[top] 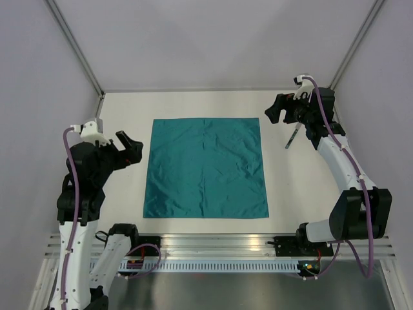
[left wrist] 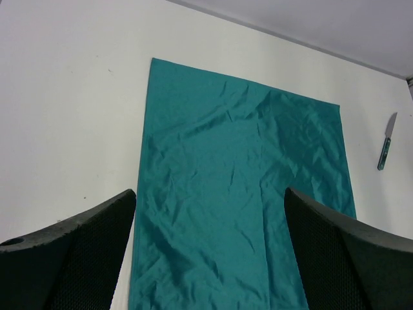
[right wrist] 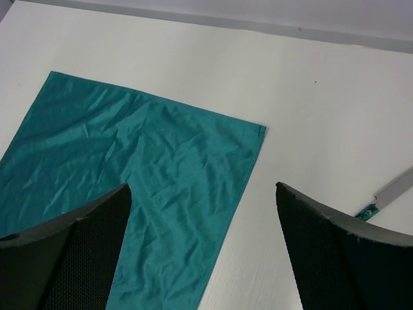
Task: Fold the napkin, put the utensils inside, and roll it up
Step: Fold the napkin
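From above, the napkin lies spread flat as a teal-green square in the middle of the counter, faint creases crossing it. The left gripper hovers just off the cloth's left edge, jaws wide and holding nothing. The right gripper hangs beyond the far right corner, also wide and empty. A slim utensil lies on the bare counter to the right of the napkin, apart from it.

The left wrist view looks between its two dark fingers – spread far apart – across the napkin, rumpled but unfolded. The utensil shows beyond the cloth's right edge, knife-like, with a greenish handle.

The right wrist view shows its own fingers equally wide, nothing between them. Much of the napkin sits at the left – the utensil lies at the right edge, partly hidden behind one finger.
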{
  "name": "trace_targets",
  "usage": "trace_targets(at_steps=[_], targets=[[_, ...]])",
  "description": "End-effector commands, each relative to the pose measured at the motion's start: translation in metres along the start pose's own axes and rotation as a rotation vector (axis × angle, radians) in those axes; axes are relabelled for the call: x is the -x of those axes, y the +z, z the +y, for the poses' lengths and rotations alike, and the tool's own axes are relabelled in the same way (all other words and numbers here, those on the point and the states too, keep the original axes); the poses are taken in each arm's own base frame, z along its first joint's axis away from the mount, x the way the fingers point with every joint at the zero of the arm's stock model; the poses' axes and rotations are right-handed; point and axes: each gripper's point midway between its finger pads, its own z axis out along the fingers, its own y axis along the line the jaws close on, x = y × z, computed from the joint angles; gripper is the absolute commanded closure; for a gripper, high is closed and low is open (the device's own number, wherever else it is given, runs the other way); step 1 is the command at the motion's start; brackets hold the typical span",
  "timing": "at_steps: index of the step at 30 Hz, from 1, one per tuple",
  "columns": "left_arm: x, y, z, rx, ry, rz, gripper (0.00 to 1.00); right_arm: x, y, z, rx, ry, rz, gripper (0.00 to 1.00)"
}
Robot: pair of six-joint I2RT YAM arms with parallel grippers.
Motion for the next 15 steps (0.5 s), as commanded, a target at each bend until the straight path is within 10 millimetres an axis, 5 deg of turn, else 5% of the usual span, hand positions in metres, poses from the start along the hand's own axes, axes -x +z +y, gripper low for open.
trace_targets(at_steps=[1,7,8,10,11,13,14,15], targets=[[0.016,-0.008,-0.009,-0.037,0.052,-0.022,0.00,0.014,0.002,0.001,0.006,-0.047,-0.037,0.02],[0.044,-0.012,-0.023,-0.067,0.063,-0.043,0.00,-0.007,0.021,0.024,0.028,-0.148,0.069,0.02],[0.055,-0.016,-0.029,-0.082,0.060,-0.064,0.00,-0.010,0.028,0.051,0.066,-0.189,0.082,0.02],[0.063,-0.016,-0.036,-0.102,0.054,-0.065,0.00,-0.021,0.039,0.074,0.062,-0.250,0.112,0.03],[0.074,-0.019,-0.041,-0.112,0.049,-0.084,0.00,-0.030,0.044,0.114,0.127,-0.299,0.120,0.03],[0.085,-0.022,-0.045,-0.119,0.044,-0.099,0.00,-0.045,0.054,0.147,0.137,-0.364,0.141,0.06],[0.098,-0.027,-0.051,-0.130,0.042,-0.125,0.00,-0.058,0.053,0.193,0.217,-0.422,0.148,0.07],[0.104,-0.030,-0.053,-0.134,0.039,-0.135,0.00,-0.075,0.058,0.213,0.244,-0.449,0.174,0.09]])
